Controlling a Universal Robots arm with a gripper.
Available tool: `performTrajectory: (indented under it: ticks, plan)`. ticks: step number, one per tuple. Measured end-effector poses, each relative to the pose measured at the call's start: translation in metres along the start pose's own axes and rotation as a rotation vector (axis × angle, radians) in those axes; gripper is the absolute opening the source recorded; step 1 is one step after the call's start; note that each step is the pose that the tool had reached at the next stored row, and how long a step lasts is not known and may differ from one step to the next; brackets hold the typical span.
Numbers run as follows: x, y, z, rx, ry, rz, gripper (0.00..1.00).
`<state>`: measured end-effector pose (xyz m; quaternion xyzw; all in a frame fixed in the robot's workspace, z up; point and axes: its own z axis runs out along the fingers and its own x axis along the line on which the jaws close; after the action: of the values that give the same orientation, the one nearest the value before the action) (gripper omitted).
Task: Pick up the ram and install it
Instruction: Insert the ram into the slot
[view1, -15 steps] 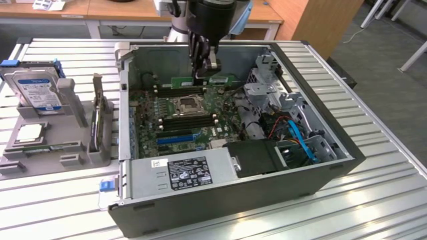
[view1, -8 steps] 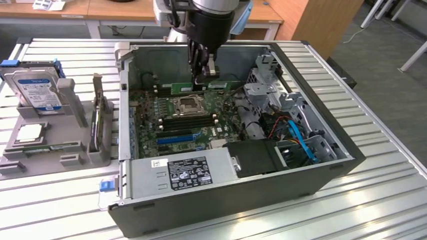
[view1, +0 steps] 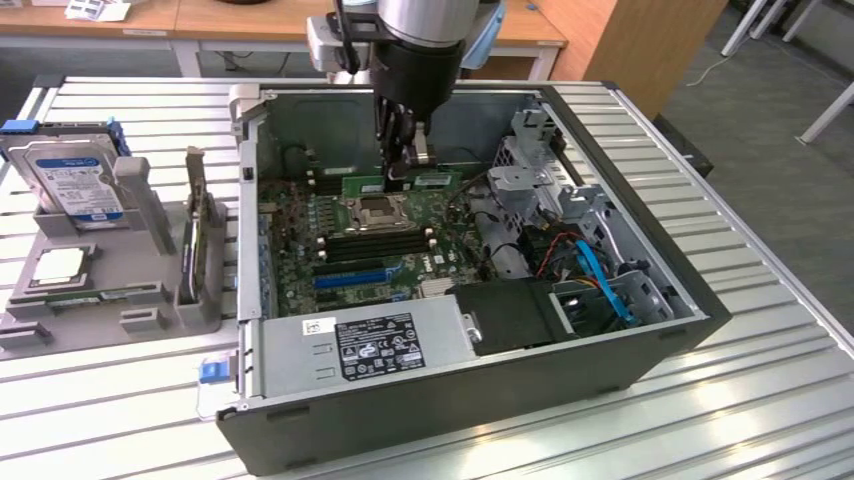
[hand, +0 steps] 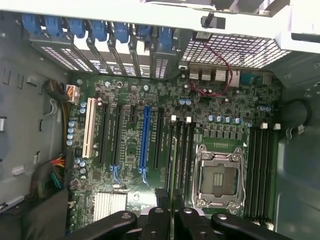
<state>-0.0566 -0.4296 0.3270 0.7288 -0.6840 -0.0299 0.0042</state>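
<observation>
1. My black pincer (view1: 404, 168) is clamped on the ram (view1: 434, 181), a thin, flat green stick held on edge.
2. The ram hangs inside the metal case (view1: 467, 420), just beside the square silver socket (view1: 378, 212).

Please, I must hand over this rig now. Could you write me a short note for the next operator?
End effector: shut on the ram, holding it level inside the open case.
Ram: above the motherboard, near the processor socket; not in a slot.
Done: pick-up.
Left: install; the black memory slots beside the socket look empty.
</observation>
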Motion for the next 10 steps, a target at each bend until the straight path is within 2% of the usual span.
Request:
performTrajectory:
  ticks: [10]
  plan:
    - [0.001, -0.0009, 0.0181, 0.0001, -0.0001, 0.0, 0.14]
